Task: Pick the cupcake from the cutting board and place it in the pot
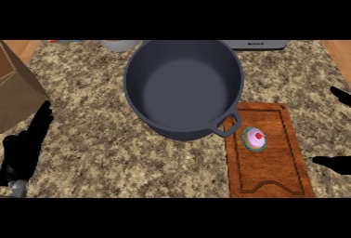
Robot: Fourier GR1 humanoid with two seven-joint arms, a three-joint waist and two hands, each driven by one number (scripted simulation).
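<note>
A cupcake [254, 138] with pink frosting, a red top and a teal wrapper stands on the upper part of the wooden cutting board [269, 172] at the right. Just left of it and behind sits a large dark grey pot [184, 86], nothing inside, its near handle overlapping the board's corner. My right hand [335, 163] shows only at the right edge, right of the board, with a thumb and a finger apart and nothing between them. My left hand [26, 142] rests open at the left edge, fingers up.
A brown box [15, 88] stands at the far left of the speckled granite counter [89, 139]. A grey appliance [257, 44] and a pale round object [120, 45] sit along the back edge.
</note>
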